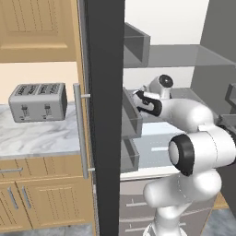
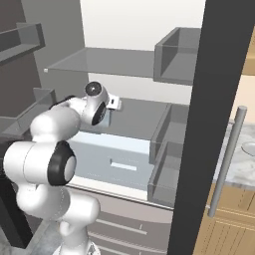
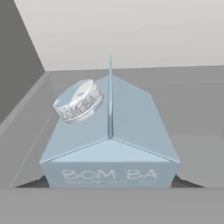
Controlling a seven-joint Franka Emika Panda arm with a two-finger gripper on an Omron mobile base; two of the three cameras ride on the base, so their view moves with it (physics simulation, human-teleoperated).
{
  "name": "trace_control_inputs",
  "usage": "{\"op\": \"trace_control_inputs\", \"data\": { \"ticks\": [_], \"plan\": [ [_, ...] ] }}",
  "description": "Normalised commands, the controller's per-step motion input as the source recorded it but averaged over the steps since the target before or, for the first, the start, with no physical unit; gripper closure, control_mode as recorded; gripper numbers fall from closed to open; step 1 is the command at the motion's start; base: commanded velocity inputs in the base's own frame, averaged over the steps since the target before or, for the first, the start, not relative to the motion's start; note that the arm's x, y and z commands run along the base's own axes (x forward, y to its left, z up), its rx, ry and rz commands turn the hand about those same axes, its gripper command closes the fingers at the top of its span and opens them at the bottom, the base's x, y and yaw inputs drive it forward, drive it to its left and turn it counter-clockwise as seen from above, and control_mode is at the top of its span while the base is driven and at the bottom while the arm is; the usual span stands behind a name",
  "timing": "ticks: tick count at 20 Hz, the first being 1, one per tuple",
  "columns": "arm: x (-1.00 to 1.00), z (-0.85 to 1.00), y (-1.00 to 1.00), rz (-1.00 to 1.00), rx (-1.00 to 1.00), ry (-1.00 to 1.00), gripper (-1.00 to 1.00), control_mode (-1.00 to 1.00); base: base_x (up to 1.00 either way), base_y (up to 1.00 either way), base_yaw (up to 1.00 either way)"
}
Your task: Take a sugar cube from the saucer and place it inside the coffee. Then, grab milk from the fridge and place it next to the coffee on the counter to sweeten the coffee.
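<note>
hand (image 2: 115, 103) deep in the open fridge (image 1: 106, 115), closing on the milk carton (image 3: 109, 140).
step 2, the milk fetch; whether the fingers are apart or together i cannot tell. the carton stands on a grey shelf (image 3: 192, 105), long axis upright, ridge pointing away; next, straddle and clamp.

Flat, even rendered light is seen throughout, with the fridge (image 2: 134, 74) interior brightly lit, shadows faint, and edges slightly soft and pixelated.
</note>
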Motion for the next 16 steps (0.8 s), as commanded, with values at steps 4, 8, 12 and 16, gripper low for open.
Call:
{"op": "trace_control_inputs", "data": {
  "ticks": [4, 8, 12, 16],
  "plan": [
    [-1.0, 0.46, -0.17, 0.0, 0.0, -0.1, 1.0, -1.0, 0.0, 0.0, 0.0],
    [-1.0, 0.54, -0.22, 0.0, 0.0, -0.06, 1.0, -1.0, 0.0, 0.0, 0.0],
    [-1.0, 0.5, -0.26, 0.0, 0.0, -0.07, 1.0, -1.0, 0.0, 0.0, 0.0],
    [-1.0, 0.39, -0.07, 0.0, 0.0, -0.07, 1.0, -1.0, 0.0, 0.0, 0.0]
  ]
}}
